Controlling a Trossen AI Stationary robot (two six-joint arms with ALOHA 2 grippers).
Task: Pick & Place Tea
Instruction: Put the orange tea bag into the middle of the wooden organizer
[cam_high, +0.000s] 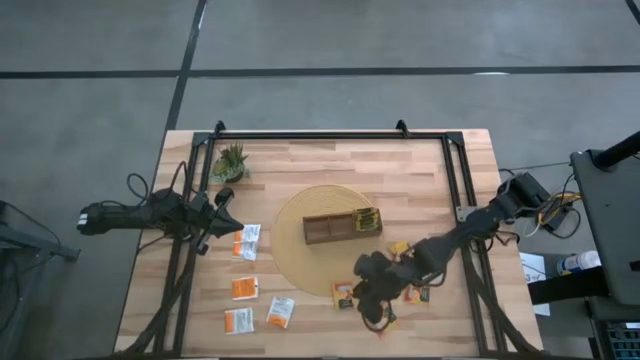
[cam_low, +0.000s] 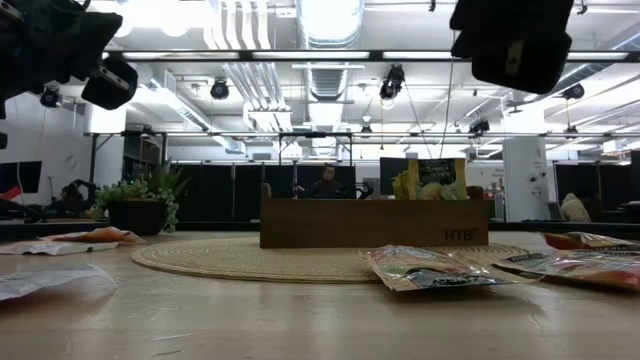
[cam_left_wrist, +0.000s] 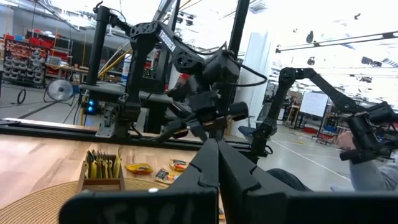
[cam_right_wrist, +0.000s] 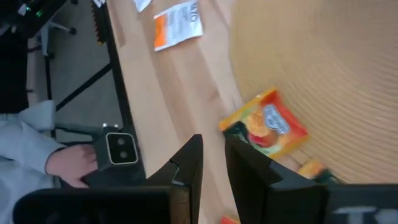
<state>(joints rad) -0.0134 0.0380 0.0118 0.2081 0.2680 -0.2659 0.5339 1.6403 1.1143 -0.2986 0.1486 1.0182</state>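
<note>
The right gripper (cam_high: 372, 300), fingers narrowly apart and empty, hangs well above an orange-brown sachet (cam_right_wrist: 266, 126) lying flat, cornerwise to its fingers. 4 white-and-orange sachets (cam_high: 246, 241) lie near the shut left gripper (cam_high: 222, 198).

Wooden table (cam_high: 330, 160): round woven mat (cam_high: 300, 262), potted plant (cam_high: 231, 161), scattered tea sachets (cam_high: 246, 241)

The floor (cam_high: 400, 35) around the table (cam_high: 330, 150) is grey, with dark lines across it. The table is made of light wood. Far behind it is a big room with a high ceiling (cam_low: 330, 25), white pipes and bright lamps. Dark panels (cam_low: 230, 195) stand along the far side. A white pillar (cam_low: 522, 178) stands on the right.
</note>
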